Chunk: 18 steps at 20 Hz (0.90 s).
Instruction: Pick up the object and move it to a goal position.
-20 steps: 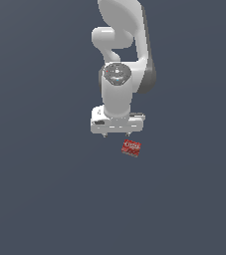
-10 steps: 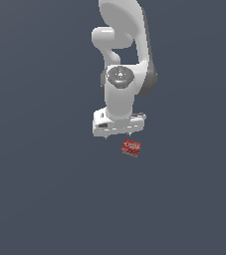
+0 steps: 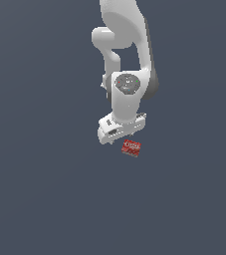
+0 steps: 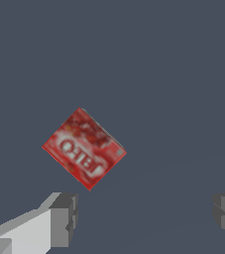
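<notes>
The object is a small red squarish block (image 3: 131, 148) with whitish label markings, lying flat on the dark grey surface just in front of the white arm's hand. The wrist view shows the block (image 4: 84, 148) turned diagonally, with nothing touching it. My gripper (image 4: 143, 218) is open: its two grey fingertips (image 4: 64, 218) stand wide apart, and the block lies beyond them, nearer to one finger than to the other. In the exterior view the gripper's fingers are hidden under the white hand (image 3: 120, 128), which hangs close beside the block.
A plain dark grey floor (image 3: 45, 189) fills both views. The white arm (image 3: 127, 60) rises behind the block toward the top of the exterior view. No other objects show.
The arm's hand has shifted slightly, coming a little lower and closer to the block. The block has not moved.
</notes>
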Each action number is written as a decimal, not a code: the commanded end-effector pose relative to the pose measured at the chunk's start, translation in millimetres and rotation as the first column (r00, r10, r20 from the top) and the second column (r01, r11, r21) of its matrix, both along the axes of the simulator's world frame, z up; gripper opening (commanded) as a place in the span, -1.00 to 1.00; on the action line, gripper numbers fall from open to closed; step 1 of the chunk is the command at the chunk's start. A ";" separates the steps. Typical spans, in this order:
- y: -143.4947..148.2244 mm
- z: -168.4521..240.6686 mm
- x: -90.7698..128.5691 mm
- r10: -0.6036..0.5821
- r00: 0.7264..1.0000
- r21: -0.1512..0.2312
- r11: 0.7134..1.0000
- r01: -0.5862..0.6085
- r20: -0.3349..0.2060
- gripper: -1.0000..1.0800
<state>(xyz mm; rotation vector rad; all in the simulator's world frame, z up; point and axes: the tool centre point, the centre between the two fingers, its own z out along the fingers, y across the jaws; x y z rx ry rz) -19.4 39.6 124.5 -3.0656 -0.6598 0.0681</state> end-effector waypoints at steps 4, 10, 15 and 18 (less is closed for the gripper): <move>12.0 -14.7 -1.7 0.185 0.983 0.001 0.983 -0.185 0.008 0.92; 26.1 -30.0 -4.2 0.380 0.925 0.002 0.925 -0.380 0.017 0.92; 38.1 -41.9 -6.8 0.525 0.851 0.004 0.851 -0.525 0.026 0.92; 44.2 -47.6 -8.3 0.591 0.806 0.004 0.806 -0.592 0.031 0.92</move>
